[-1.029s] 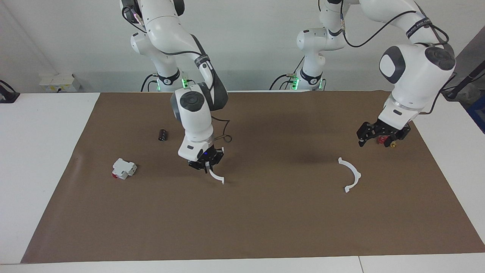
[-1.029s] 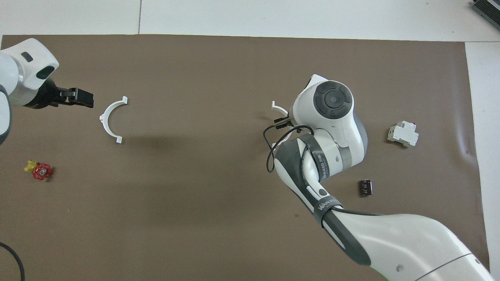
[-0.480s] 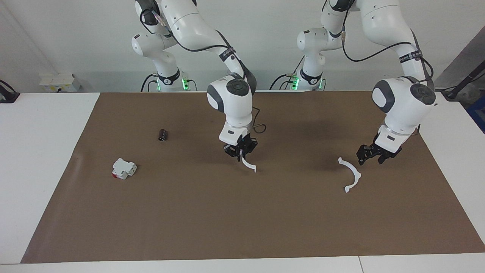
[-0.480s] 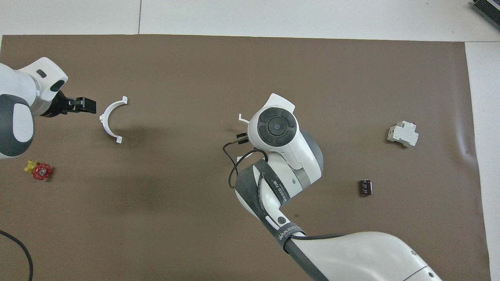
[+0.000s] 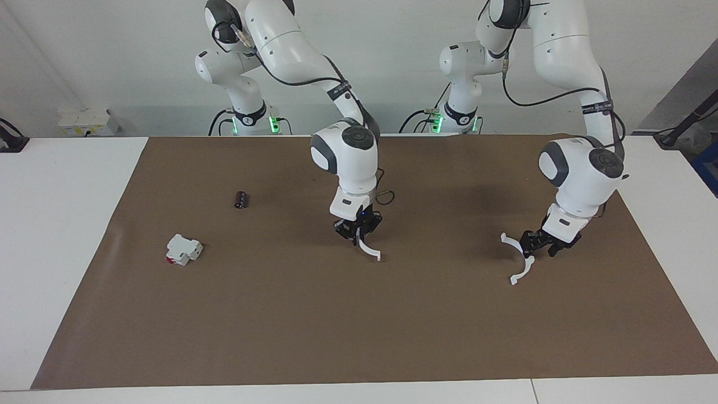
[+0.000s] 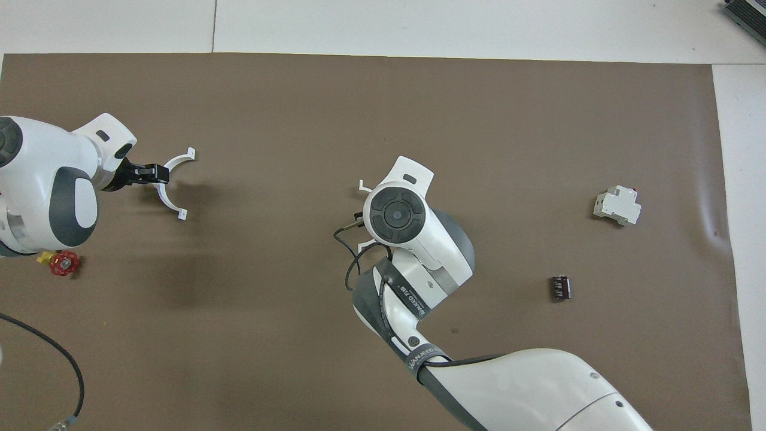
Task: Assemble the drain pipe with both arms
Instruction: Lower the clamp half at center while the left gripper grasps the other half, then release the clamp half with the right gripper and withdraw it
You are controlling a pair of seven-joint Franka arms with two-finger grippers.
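The drain pipe is two separate white half-ring arcs. My right gripper (image 5: 357,235) is shut on one arc (image 5: 370,252) and holds it just above the middle of the brown mat. In the overhead view the right wrist hides this gripper and only the arc's end tabs (image 6: 363,187) show. The other arc (image 5: 526,268) lies flat on the mat toward the left arm's end; it also shows in the overhead view (image 6: 167,203). My left gripper (image 5: 538,244) is low at that arc's middle, its fingers apart on either side of the band, as the overhead view (image 6: 149,173) also shows.
A blocky white-and-red part (image 5: 183,249) and a small black cylinder (image 5: 241,200) lie toward the right arm's end of the mat (image 5: 359,336). A small red and yellow valve (image 6: 63,262) lies near the left arm, closer to the robots than the loose arc.
My right gripper carried its arc a short way across the middle of the mat, toward the left arm. My left gripper came down to the loose arc.
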